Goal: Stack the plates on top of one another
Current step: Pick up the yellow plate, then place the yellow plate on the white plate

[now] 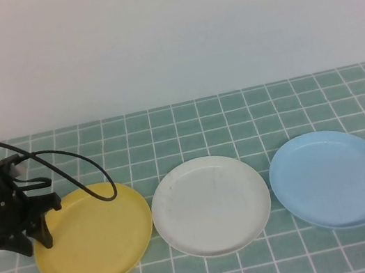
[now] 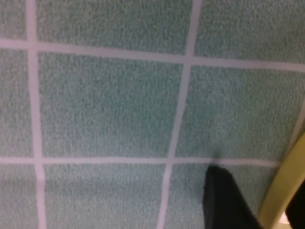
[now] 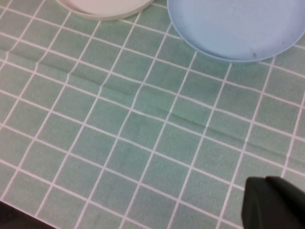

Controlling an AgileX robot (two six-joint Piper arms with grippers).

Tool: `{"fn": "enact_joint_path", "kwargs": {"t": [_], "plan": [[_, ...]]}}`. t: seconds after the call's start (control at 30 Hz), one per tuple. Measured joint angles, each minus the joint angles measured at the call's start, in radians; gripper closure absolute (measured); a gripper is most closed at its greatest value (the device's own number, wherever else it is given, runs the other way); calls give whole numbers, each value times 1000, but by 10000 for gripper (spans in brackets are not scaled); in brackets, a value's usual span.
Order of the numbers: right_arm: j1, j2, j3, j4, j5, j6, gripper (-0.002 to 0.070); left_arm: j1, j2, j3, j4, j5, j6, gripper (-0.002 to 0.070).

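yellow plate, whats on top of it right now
No plate lies on the yellow plate. The left claw is over its left rim, hiding that part. The right claw is off the high view.

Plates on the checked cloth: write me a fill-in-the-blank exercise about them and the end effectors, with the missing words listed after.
1. The white plate lies between the yellow plate and the ____ plate.
2. The left end effector sits at the rim of the ____ plate.
3. No plate is yet ____ on another; all three lie on the checked cloth.
4. The right end effector shows only in the right ____ view, near the light blue plate.

Missing words: light blue; yellow; stacked; wrist
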Motion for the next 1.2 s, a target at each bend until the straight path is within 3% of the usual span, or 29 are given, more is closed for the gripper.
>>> {"fn": "enact_joint_path", "kwargs": {"t": [0.23, 0.27, 0.3, 0.6, 0.97, 1.1, 1.2], "plan": [[0, 0, 0, 0, -12, 0, 678, 0, 0, 0, 0, 0, 0, 651], [0, 0, 0, 0, -12, 0, 678, 0, 0, 0, 0, 0, 0, 604], [0, 0, 0, 0, -12, 0, 678, 0, 0, 0, 0, 2, 0, 675], [-2, 0, 0, 1, -12, 0, 678, 0, 0, -22, -4, 47, 0, 675], [-2, 0, 0, 3, -14, 0, 678, 0, -67, -199, 1, 185, 8, 676], [-2, 0, 0, 3, -14, 0, 678, 0, -106, -270, -84, 217, 9, 675], [-2, 0, 0, 3, -14, 0, 678, -16, -135, -272, -237, 214, 66, 675]]}}
